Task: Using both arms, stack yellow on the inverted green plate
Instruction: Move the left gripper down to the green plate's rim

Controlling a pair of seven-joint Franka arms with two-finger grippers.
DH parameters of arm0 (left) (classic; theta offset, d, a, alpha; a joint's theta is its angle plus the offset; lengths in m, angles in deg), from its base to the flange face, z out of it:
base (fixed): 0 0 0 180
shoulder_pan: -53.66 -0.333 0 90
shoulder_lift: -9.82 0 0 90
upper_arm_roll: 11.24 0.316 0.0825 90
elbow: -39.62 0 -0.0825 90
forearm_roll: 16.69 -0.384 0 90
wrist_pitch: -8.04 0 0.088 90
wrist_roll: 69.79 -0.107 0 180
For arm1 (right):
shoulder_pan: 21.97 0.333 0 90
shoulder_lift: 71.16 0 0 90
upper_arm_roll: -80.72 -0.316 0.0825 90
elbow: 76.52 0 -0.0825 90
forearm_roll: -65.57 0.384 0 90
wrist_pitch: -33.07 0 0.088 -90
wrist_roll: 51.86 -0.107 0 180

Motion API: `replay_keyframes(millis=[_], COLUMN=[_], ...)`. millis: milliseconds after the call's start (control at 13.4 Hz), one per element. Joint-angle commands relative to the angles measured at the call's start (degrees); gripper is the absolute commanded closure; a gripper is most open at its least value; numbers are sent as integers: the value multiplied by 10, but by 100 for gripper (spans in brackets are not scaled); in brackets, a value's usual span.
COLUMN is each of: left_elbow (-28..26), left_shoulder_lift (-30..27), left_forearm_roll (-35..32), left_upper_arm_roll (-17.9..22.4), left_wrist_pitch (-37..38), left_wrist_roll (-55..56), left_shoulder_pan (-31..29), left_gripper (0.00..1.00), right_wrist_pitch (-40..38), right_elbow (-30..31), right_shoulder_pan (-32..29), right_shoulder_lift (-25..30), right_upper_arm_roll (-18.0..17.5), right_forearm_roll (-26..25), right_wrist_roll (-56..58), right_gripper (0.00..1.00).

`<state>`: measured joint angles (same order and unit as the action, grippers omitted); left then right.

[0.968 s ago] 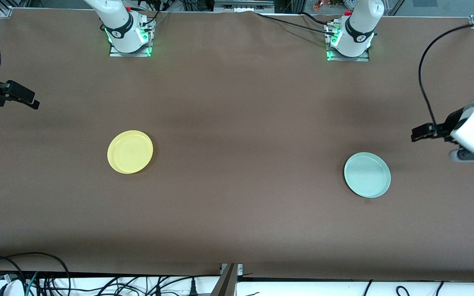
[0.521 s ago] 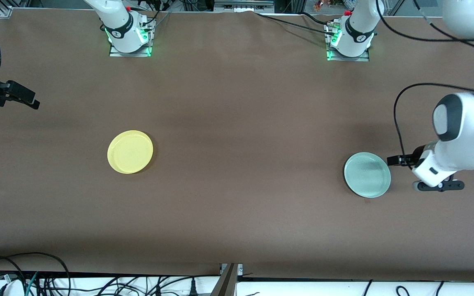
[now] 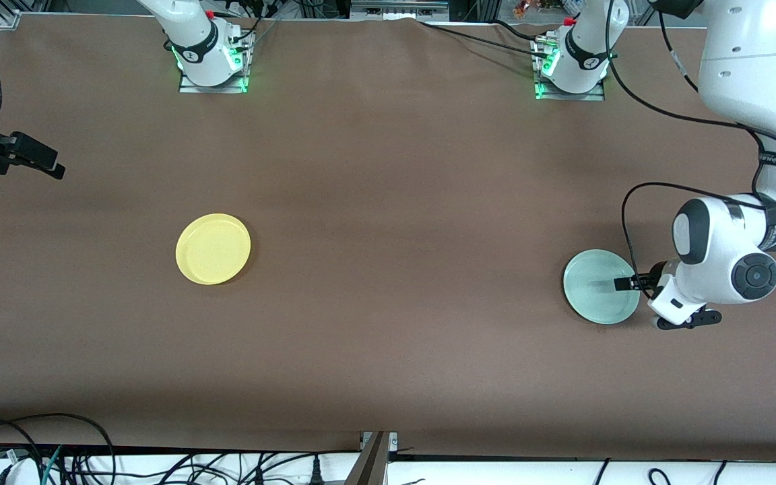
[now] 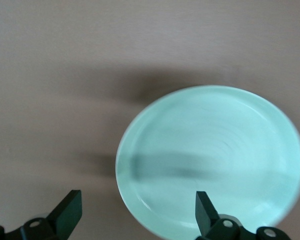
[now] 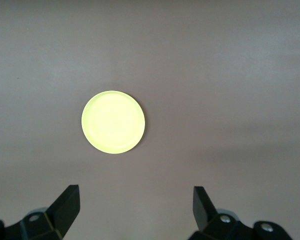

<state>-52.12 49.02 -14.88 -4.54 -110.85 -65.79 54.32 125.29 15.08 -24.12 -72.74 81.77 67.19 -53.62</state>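
Observation:
The yellow plate [image 3: 213, 248] lies rim up on the brown table toward the right arm's end, and it also shows in the right wrist view [image 5: 113, 121]. The green plate [image 3: 597, 286] lies rim up toward the left arm's end and shows in the lower right of the left wrist view [image 4: 210, 160]. My left gripper [image 3: 632, 285] is open and low at the plate's edge, one finger over the plate and the other off it [image 4: 137, 216]. My right gripper [image 3: 48, 165] is open and empty, waiting high at the right arm's end of the table, well away from the yellow plate [image 5: 135, 210].
The brown table [image 3: 388, 202] carries only the two plates. The two arm bases [image 3: 211, 57] [image 3: 571, 64] stand along its edge farthest from the front camera. Cables [image 3: 58, 451] lie off its nearest edge.
My left arm has swung in from the left arm's end of the table and come down to the green plate's edge. The right arm and both plates have not moved.

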Motion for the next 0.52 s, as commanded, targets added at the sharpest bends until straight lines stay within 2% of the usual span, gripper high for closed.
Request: replay_keyframes(millis=[0, 447], left_elbow=[4, 3], left_shoulder_lift=[4, 30], left_forearm_roll=[14, 15], left_upper_arm_roll=[-2, -4], left_wrist_pitch=[-8, -27], left_wrist_roll=[-9, -32], left_shoulder_pan=[-10, -33], left_gripper=[0, 0], right_wrist_pitch=[-3, -3], right_elbow=[3, 3], right_shoulder_pan=[-1, -1], right_shoulder_lift=[5, 5], right_upper_arm_roll=[-3, -3], right_forearm_roll=[-5, -6], right_wrist_roll=[-2, -2], right_gripper=[0, 0])
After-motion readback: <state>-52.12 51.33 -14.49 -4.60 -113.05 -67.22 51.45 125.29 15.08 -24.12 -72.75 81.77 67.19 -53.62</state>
